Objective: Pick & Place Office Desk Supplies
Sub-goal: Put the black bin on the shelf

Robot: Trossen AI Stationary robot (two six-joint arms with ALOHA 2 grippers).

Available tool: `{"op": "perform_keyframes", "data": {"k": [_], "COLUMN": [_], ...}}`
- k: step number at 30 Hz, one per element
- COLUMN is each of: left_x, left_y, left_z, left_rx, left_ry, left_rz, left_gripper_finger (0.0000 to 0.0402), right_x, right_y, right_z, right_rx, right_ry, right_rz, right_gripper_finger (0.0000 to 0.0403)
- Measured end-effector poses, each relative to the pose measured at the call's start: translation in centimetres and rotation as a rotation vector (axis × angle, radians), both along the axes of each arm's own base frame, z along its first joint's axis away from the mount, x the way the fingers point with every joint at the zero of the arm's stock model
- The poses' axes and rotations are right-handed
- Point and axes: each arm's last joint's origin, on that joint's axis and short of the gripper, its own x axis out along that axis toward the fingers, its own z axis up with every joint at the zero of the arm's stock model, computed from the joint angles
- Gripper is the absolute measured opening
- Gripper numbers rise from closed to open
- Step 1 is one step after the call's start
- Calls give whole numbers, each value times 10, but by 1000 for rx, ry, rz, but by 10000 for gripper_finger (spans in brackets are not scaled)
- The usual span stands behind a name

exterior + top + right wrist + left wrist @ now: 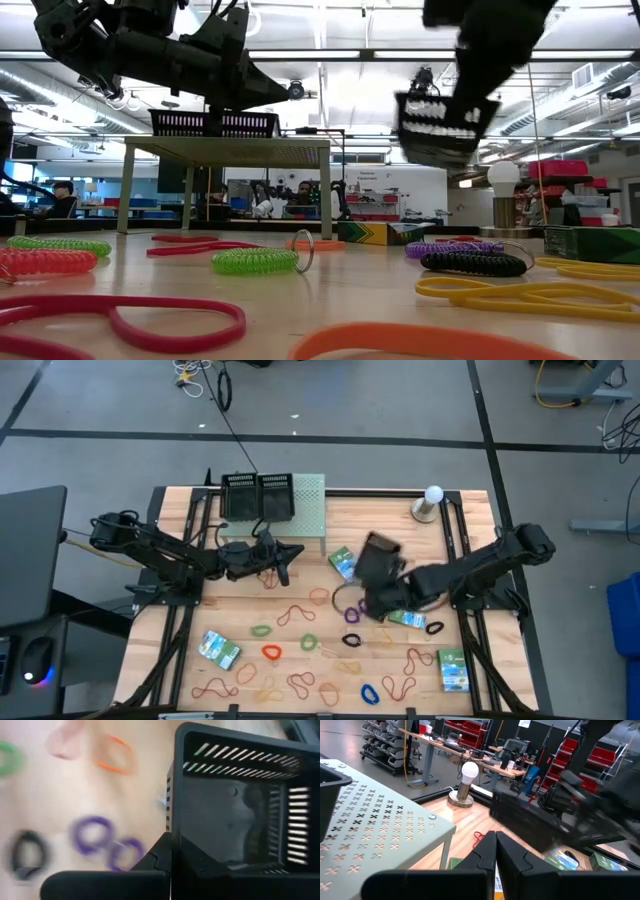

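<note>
Two mesh trays (pixel 258 496) sit on the perforated shelf (pixel 308 510) at the bench's (pixel 470 520) back. Rubber-band loops (pixel 300 645) and packets (pixel 218 650) lie scattered before it. A third tray (pixel 377 565) hangs above the bench's middle.

My left arm reaches in from the table's left side, forearm stretched toward the middle, and my left gripper (pixel 288 552) hangs above the surface with its fingers (pixel 512 857) pressed together. My right arm comes in from the right edge, elbow raised, wrist turned inward; my right gripper (pixel 375 588) is clamped, held clear of the tabletop.
</note>
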Motion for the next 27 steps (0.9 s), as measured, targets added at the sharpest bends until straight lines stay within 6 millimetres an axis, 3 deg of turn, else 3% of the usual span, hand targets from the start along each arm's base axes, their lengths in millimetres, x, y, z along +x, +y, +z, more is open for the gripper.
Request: {"op": "perform_keyframes", "data": {"k": [7, 14, 22, 27], "left_x": [0, 0, 0, 0], "left_y": [0, 0, 0, 0], "left_z": [0, 0, 0, 0], "left_rx": [0, 0, -1, -3], "left_ry": [1, 2, 1, -1], "left_rz": [0, 0, 0, 0], "left_gripper_finger": [13, 13, 13, 13], "right_x": [43, 80, 106, 114], "right_y": [42, 61, 52, 41], "right_z": [-16, -48, -76, -82], "right_rx": [-44, -36, -63, -56], "right_ry": [-131, -61, -13, -17], "right_rz": [263, 351, 360, 351], "right_gripper_finger": [11, 11, 11, 15]}}
